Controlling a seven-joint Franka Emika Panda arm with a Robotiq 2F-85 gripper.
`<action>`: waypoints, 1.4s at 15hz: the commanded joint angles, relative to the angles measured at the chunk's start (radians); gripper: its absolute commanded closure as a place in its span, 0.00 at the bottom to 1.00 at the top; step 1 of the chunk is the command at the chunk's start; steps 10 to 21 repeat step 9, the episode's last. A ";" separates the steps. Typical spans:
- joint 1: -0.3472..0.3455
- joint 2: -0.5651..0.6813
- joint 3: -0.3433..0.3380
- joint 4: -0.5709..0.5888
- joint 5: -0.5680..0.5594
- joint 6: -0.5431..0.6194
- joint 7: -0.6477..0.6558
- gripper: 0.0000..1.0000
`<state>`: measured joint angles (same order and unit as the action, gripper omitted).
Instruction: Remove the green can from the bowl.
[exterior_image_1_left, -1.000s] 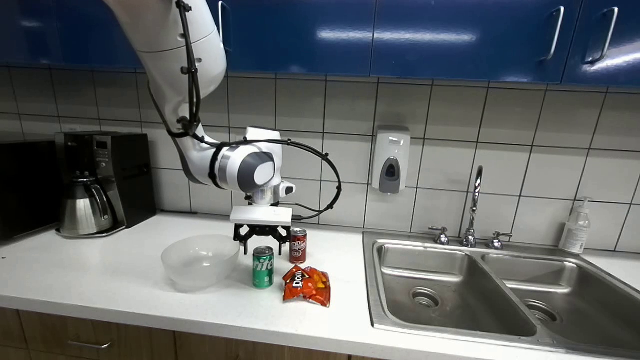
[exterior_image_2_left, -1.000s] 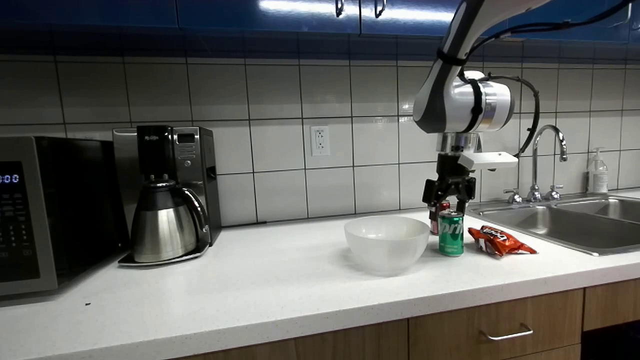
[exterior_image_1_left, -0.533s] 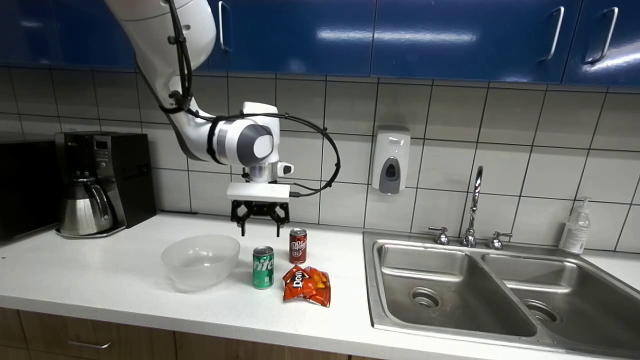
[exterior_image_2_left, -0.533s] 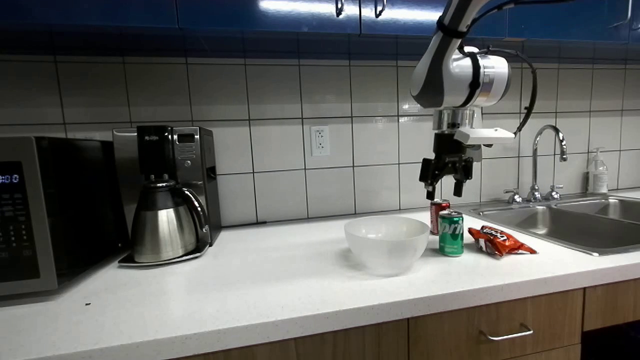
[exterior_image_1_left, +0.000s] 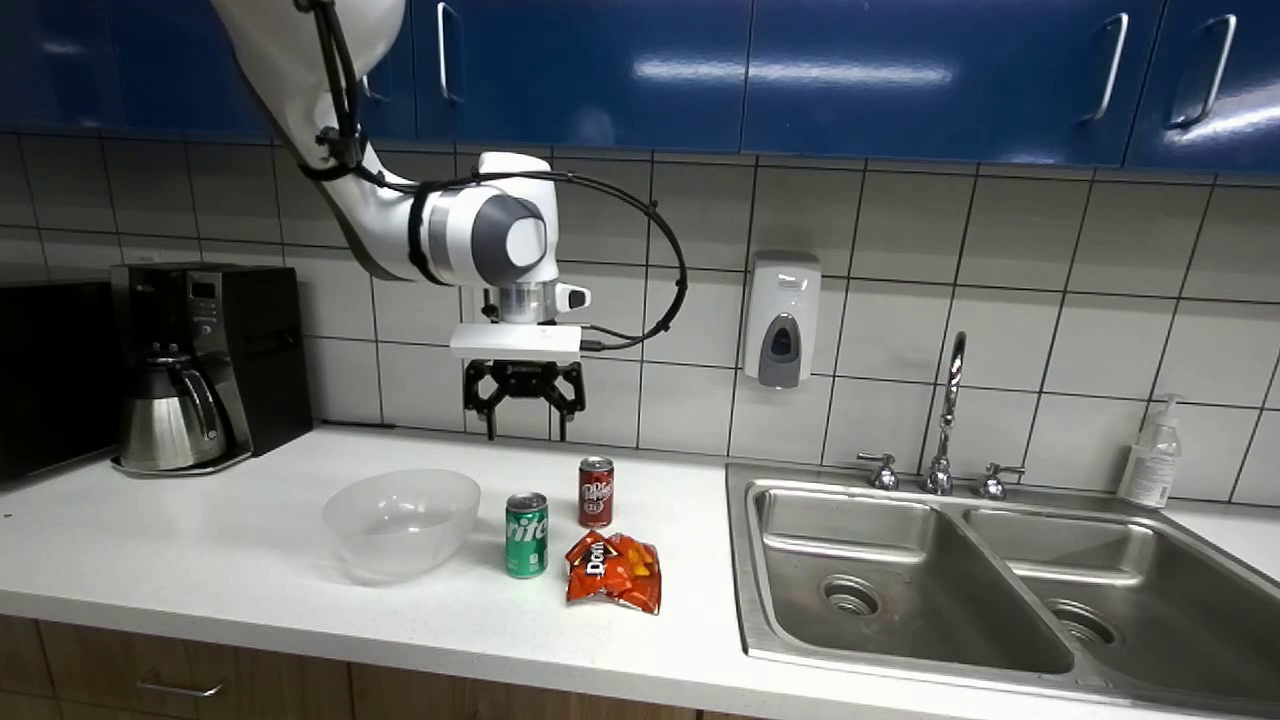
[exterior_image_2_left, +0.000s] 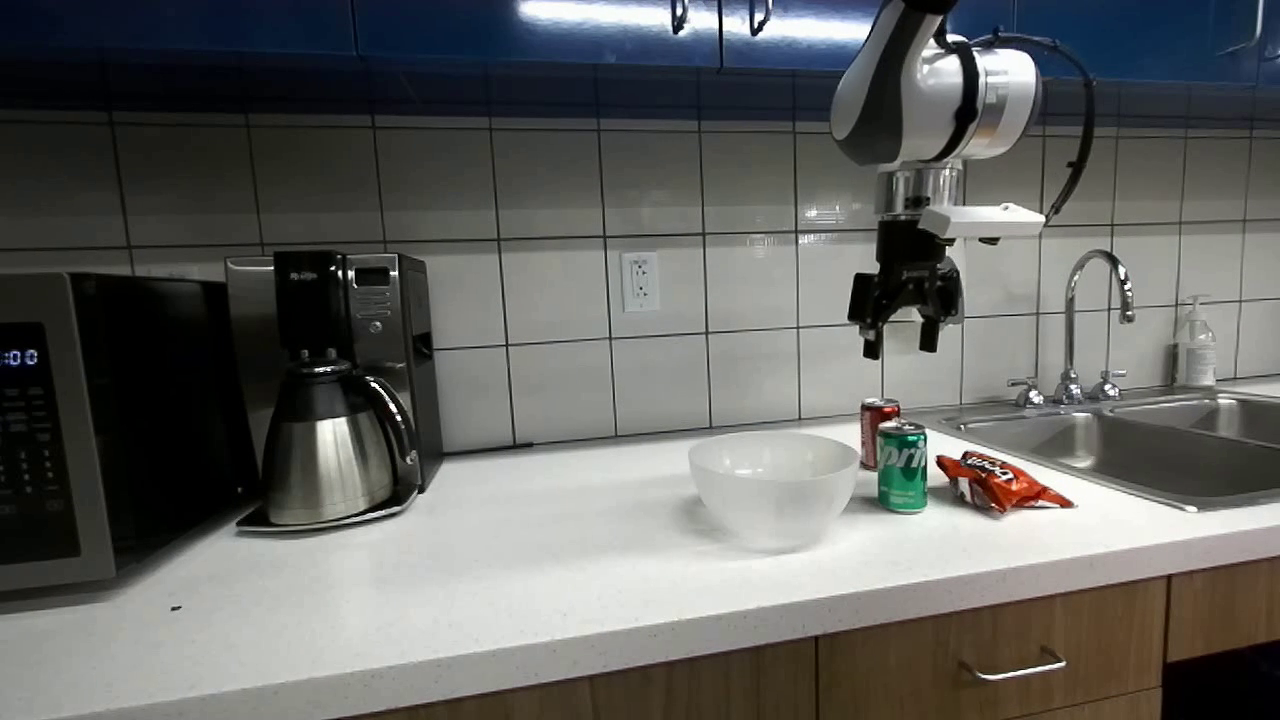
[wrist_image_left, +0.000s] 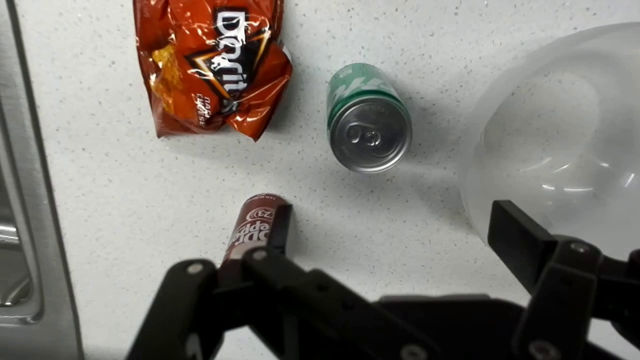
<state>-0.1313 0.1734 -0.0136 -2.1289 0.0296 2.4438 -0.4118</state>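
Note:
The green can (exterior_image_1_left: 526, 540) stands upright on the counter, outside the bowl, in both exterior views (exterior_image_2_left: 902, 472). In the wrist view the green can (wrist_image_left: 367, 120) shows its silver top, left of the bowl. The translucent whitish bowl (exterior_image_1_left: 395, 545) sits beside it with a small gap; it also shows in an exterior view (exterior_image_2_left: 775, 505) and at the right of the wrist view (wrist_image_left: 472, 160). Nothing shows inside it. My gripper (exterior_image_1_left: 527, 436) is open and empty, well above the counter, above and behind the green can. Its fingers are wide apart in the wrist view (wrist_image_left: 392, 215).
A red can (exterior_image_1_left: 596, 492) stands behind and right of the green can; a finger partly covers it in the wrist view (wrist_image_left: 252, 225). A red chip bag (exterior_image_1_left: 615, 572) lies right of the green can. The steel sink (exterior_image_1_left: 745, 580) is farther right, a coffee maker (exterior_image_1_left: 255, 360) at left.
My gripper has risen from just above and behind the green can to well above the counter, staying open. The cans, the bowl and the chip bag have not moved.

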 joint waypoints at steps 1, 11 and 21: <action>0.009 -0.059 -0.033 -0.049 -0.043 -0.005 0.075 0.00; 0.005 -0.035 -0.046 -0.033 -0.035 -0.002 0.061 0.00; 0.005 -0.035 -0.046 -0.033 -0.035 -0.002 0.061 0.00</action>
